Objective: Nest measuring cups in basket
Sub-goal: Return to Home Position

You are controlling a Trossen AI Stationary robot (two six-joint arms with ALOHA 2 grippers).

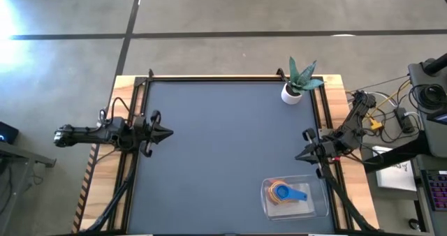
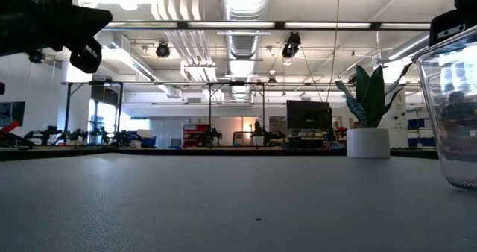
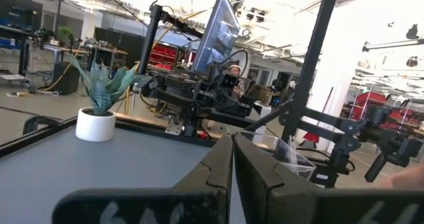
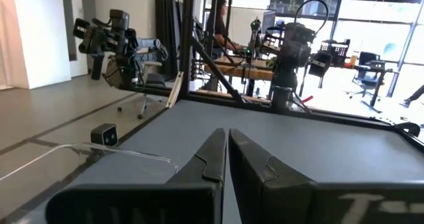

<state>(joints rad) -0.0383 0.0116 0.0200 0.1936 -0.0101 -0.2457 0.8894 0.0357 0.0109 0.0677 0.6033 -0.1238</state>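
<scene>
one basket (image 1: 320, 207), clear, sits at the table's (image 1: 209, 159) near right corner. inside it is one nested stack of measuring cups (image 1: 286, 192), a blue cup on top with orange and yellow rims showing beneath; the number in the stack cannot be told. one white plant pot (image 1: 291, 93) stands at the far right. two pincers: left pincer (image 1: 166, 132) closed and empty at the left edge; right pincer (image 1: 299, 154) closed and empty, near the basket. the lettering on the pincer housings is cut off and unreadable.
</scene>
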